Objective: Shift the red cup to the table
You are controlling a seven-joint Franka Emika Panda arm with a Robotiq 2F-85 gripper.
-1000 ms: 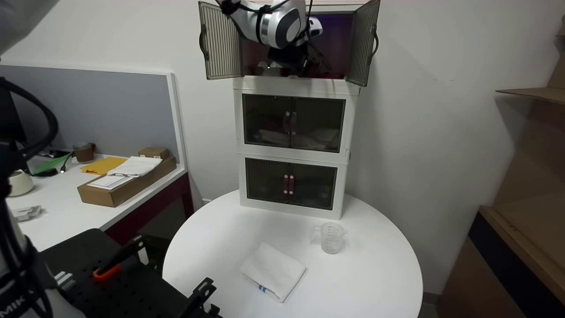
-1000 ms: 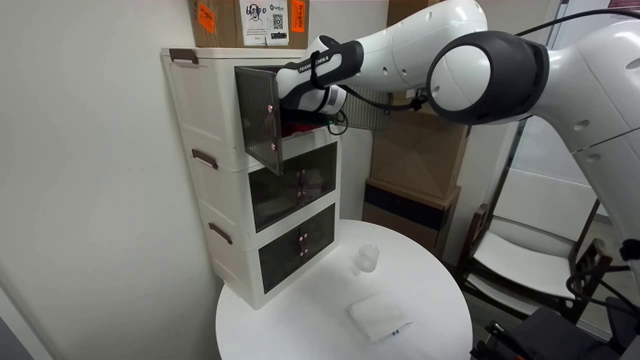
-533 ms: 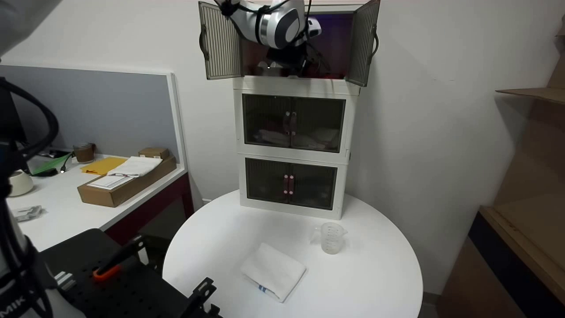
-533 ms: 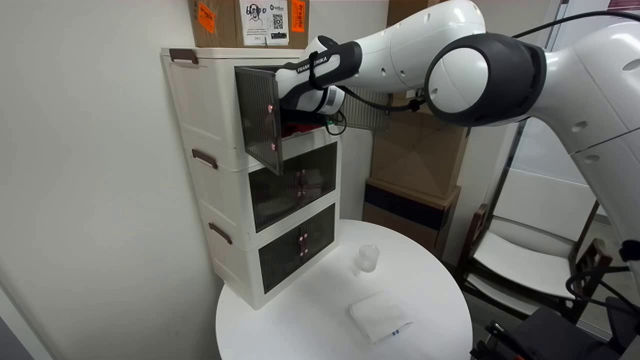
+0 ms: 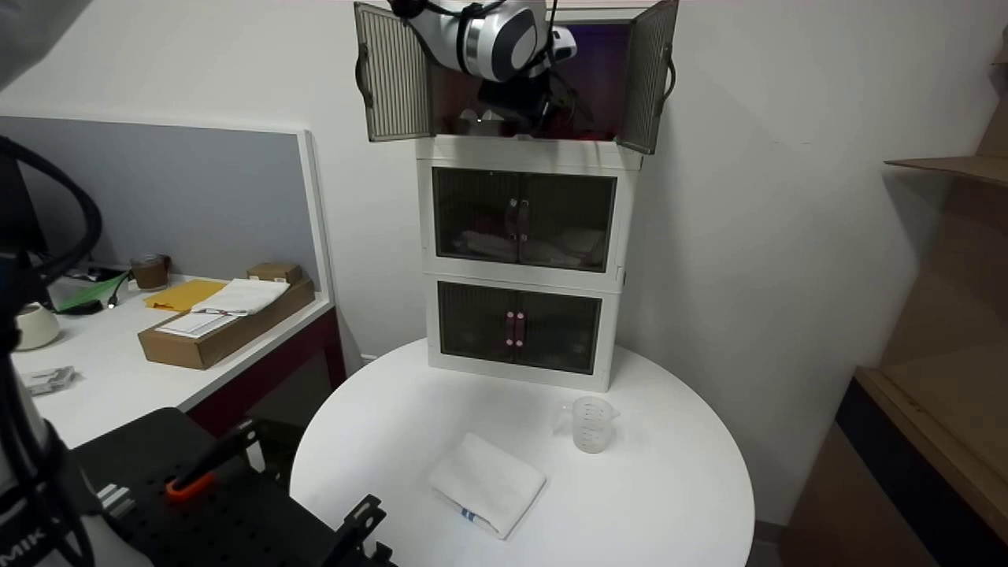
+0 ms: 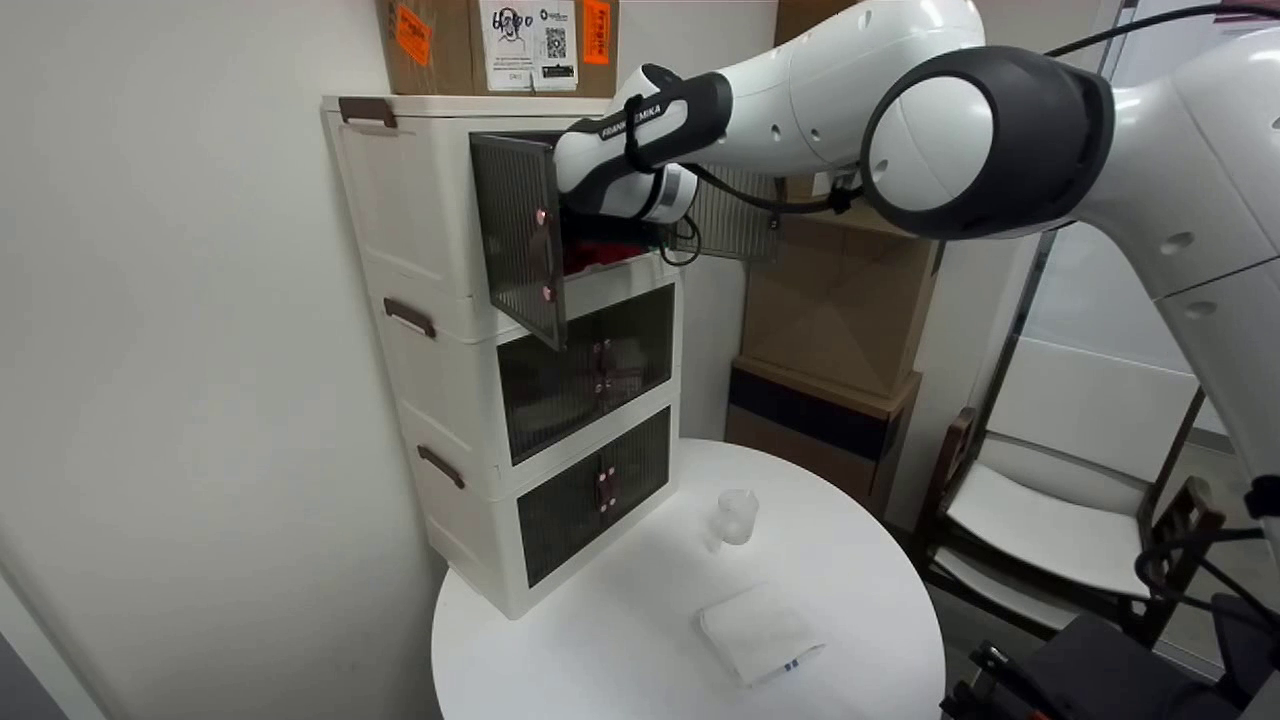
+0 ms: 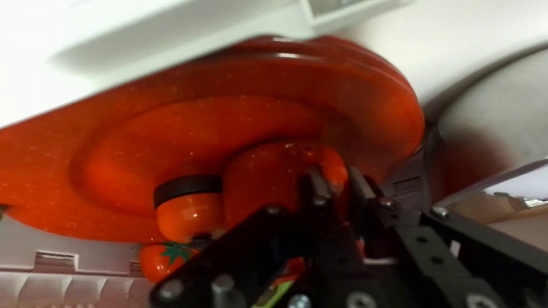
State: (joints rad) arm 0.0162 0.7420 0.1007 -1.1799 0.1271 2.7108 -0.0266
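Observation:
The red cup (image 7: 265, 179) lies on a red plate (image 7: 205, 124) inside the cabinet's open top compartment, in the wrist view. My gripper (image 7: 340, 177) has its fingers close together with an orange-red part of the cup's side between them, seemingly its handle or wall. The fingers hide part of the cup. In an exterior view the dark gripper body (image 5: 516, 102) is inside the top compartment. Some red (image 6: 600, 256) shows under the arm, but the cup cannot be picked out there. The round white table (image 5: 654, 512) stands below; it also shows in an exterior view (image 6: 620, 670).
The white cabinet (image 5: 528, 153) stands on the table, its two top doors (image 5: 398, 75) open around the arm. A clear cup (image 5: 592, 425) and a white cloth (image 5: 488, 484) lie on the table. An orange piece with a black band (image 7: 188, 209) and a tomato-like piece (image 7: 165, 261) are beside the cup.
The arm dipped slightly, then has risen a little between half a second ago and now. Slightly more red shows under it in the top compartment. The table things are unmoved.

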